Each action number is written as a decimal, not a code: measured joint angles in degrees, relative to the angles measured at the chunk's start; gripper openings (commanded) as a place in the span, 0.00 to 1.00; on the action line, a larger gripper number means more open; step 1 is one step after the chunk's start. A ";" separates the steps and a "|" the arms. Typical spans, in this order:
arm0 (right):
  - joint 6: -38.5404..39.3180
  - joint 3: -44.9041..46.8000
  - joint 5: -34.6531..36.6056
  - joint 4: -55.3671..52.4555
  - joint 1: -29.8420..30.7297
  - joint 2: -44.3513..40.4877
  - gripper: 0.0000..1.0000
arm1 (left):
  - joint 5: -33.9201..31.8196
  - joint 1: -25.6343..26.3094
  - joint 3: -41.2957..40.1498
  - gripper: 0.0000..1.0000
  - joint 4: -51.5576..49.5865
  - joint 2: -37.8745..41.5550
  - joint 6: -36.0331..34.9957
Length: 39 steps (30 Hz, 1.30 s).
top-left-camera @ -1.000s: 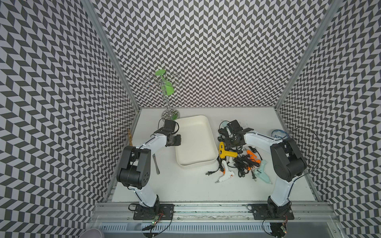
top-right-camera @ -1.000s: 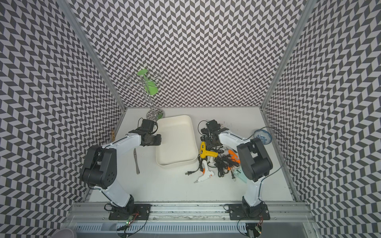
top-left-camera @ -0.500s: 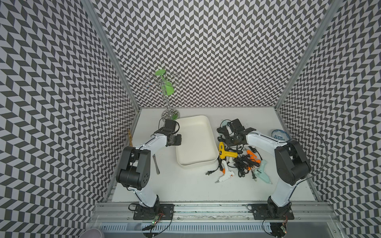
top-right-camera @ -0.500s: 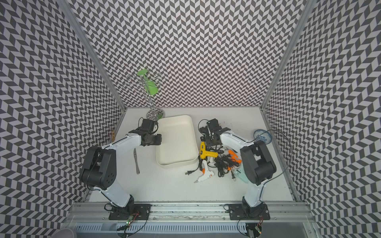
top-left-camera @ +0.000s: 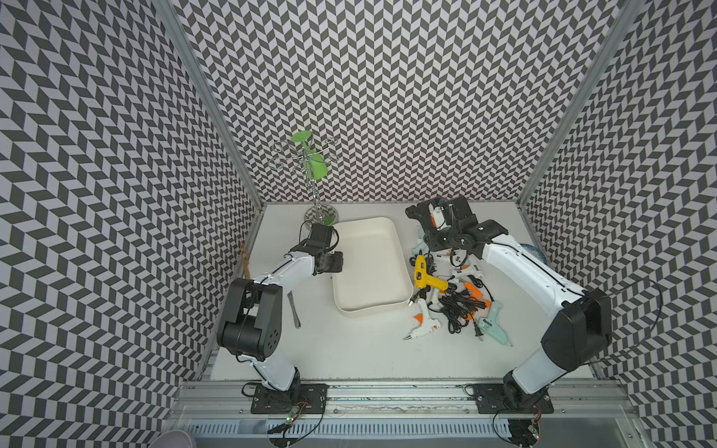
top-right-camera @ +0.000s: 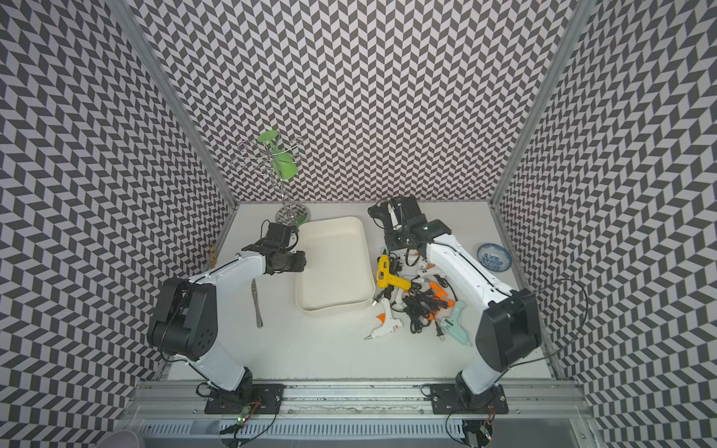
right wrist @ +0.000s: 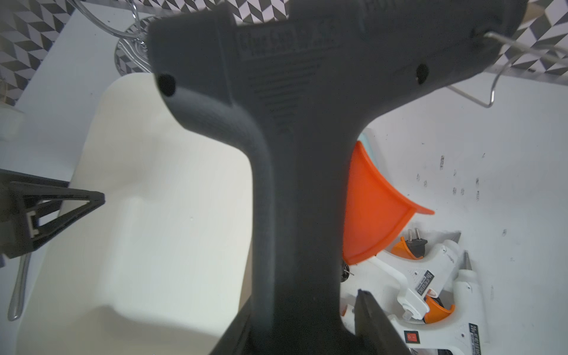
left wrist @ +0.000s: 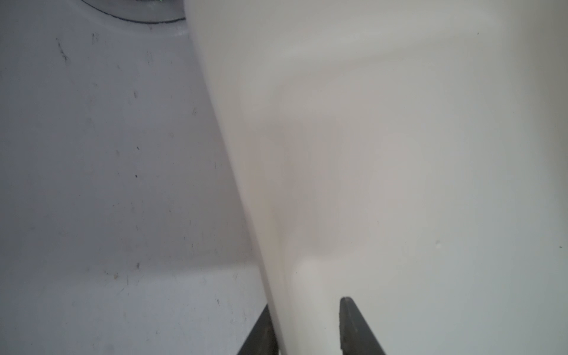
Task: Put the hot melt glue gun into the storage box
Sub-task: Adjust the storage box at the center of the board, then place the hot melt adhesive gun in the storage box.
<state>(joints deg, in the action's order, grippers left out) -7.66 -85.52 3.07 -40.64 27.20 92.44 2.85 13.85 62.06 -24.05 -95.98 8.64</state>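
My right gripper (right wrist: pixel 302 307) is shut on the grip of a black hot melt glue gun (right wrist: pixel 307 123) with an orange trigger. In both top views this glue gun (top-left-camera: pixel 418 212) (top-right-camera: pixel 379 211) hangs above the table, just right of the storage box's far right corner. The cream-white storage box (top-left-camera: pixel 372 267) (top-right-camera: pixel 333 263) is bare inside. My left gripper (top-left-camera: pixel 336 265) (left wrist: pixel 304 310) stands open astride the box's left wall (left wrist: pixel 276 215), one finger outside and one inside. Several more glue guns lie tangled in black cords right of the box, among them a yellow one (top-left-camera: pixel 423 275) and a white one (top-left-camera: pixel 421 327).
A wire stand (top-left-camera: pixel 316 170) holding a green cup stands at the back, behind the box. A blue-patterned bowl (top-right-camera: pixel 493 258) sits by the right wall. A metal utensil (top-left-camera: pixel 293 310) lies left of the box, beside my left arm.
My right gripper has risen and moved back from the pile with the black glue gun in it. My left gripper has stayed at the box wall and its jaws have eased apart slightly.
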 measured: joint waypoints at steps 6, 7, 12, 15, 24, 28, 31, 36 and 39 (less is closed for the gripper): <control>1.77 -4.76 3.91 -1.18 2.03 -4.83 0.14 | 0.11 0.26 -0.02 0.40 0.39 0.00 0.02; 2.27 -5.33 4.59 -0.76 2.25 -6.21 0.15 | 0.26 0.26 -0.07 0.40 0.55 0.00 0.04; 4.22 -8.59 7.34 1.25 2.25 -10.64 0.15 | 0.94 0.33 -0.24 0.42 0.87 0.55 0.17; 4.85 -11.08 7.45 2.12 2.25 -9.97 0.15 | 1.20 0.37 -0.24 0.46 0.94 0.98 0.28; 3.74 -21.35 0.59 0.83 4.63 -1.77 0.18 | 2.23 -0.02 -0.24 0.59 0.92 6.08 3.89; 2.12 -25.83 -1.62 1.25 7.91 1.53 0.19 | 4.15 -1.40 -0.17 0.66 0.92 11.28 6.34; 0.55 -24.81 -3.80 3.10 10.14 2.80 0.19 | 5.42 -3.17 -0.13 0.70 0.92 15.47 7.87; -2.14 -16.09 -7.28 11.06 12.44 6.56 0.19 | 6.80 -5.99 -0.13 0.70 0.85 20.00 9.03; -4.15 -10.86 -8.90 14.25 12.81 11.54 0.19 | 7.26 -7.06 -0.13 0.71 0.70 20.41 9.05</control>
<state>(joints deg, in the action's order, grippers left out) -11.81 -96.38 -5.82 -26.39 40.01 103.98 10.11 6.79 61.93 -23.35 -75.57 17.69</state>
